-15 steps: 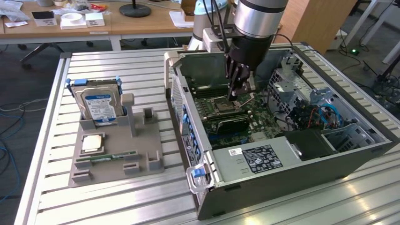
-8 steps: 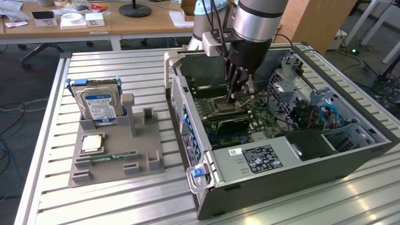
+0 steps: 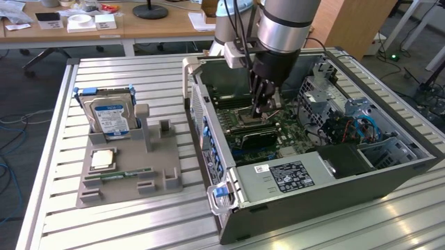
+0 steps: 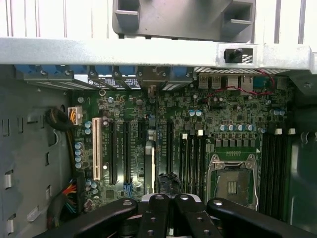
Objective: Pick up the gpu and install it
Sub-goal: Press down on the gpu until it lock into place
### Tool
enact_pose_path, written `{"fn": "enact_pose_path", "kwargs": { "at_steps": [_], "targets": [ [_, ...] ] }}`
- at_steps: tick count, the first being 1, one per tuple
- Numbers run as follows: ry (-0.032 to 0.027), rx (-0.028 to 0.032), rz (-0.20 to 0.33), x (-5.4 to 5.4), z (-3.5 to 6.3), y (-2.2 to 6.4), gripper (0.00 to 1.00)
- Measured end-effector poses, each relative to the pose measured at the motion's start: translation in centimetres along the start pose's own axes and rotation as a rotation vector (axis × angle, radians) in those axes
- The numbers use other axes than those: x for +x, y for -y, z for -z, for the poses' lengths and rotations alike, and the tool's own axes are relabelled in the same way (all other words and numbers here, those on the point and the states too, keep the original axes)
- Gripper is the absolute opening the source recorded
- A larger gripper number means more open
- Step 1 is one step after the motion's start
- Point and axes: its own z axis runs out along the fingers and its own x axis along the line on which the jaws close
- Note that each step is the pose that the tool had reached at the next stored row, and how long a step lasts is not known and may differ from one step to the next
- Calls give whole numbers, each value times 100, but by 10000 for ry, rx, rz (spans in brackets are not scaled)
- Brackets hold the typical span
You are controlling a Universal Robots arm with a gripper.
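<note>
End effector low (arm vertical)

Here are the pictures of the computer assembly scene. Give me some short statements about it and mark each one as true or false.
1. The gripper is inside the open computer case, above the motherboard. True.
2. The hard drive lies flat inside the case. False: it stands upright in the grey holder on the table.
3. A green memory stick lies on the grey holder. True.
4. The case is closed by a side panel. False: it is open and the motherboard shows.
</note>
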Motion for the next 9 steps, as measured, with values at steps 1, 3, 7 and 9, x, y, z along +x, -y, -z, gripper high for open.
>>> {"fn": "enact_pose_path", "kwargs": {
  "at_steps": [1,3,7,9],
  "targets": [
    [-3,-2,0,0,-1,0,11],
    [-3,-1,0,0,-1,0,11],
    [1,1,-2,-1,-4,0,11],
    [1,1,-1,-10,-5,0,11]
  ]
}}
